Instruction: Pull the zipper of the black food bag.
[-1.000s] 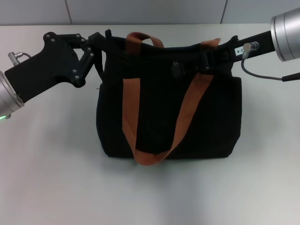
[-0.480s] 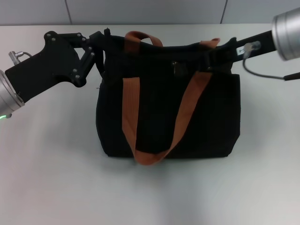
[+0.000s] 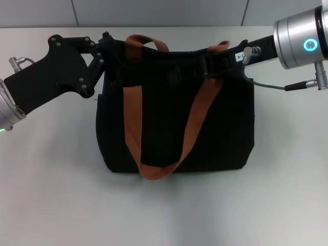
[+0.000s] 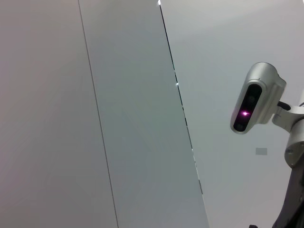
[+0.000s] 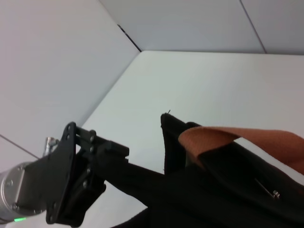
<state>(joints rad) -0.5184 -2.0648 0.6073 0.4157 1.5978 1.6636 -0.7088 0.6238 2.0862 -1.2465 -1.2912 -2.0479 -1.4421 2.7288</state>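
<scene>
The black food bag (image 3: 220, 123) stands upright mid-table with its brown-orange straps (image 3: 197, 113) hanging down the front. My left gripper (image 3: 108, 45) is shut on the bag's top left corner; it also shows in the right wrist view (image 5: 121, 159). My right gripper (image 3: 182, 72) lies along the bag's top edge from the right, part open at the zipper (image 3: 174, 76), which hangs as a small tab. The right wrist view shows the silver pull (image 5: 274, 193) on the top edge. The left wrist view shows no bag.
The bag stands on a white table (image 3: 51, 195), with a grey wall (image 3: 154, 13) behind it. A cable (image 3: 271, 86) hangs from my right wrist. The left wrist view shows wall panels and my head camera (image 4: 251, 97).
My right gripper has moved left along the bag's top edge, and the zipper tab has moved left with it. The whole bag has shifted a little left. My left gripper has barely moved.
</scene>
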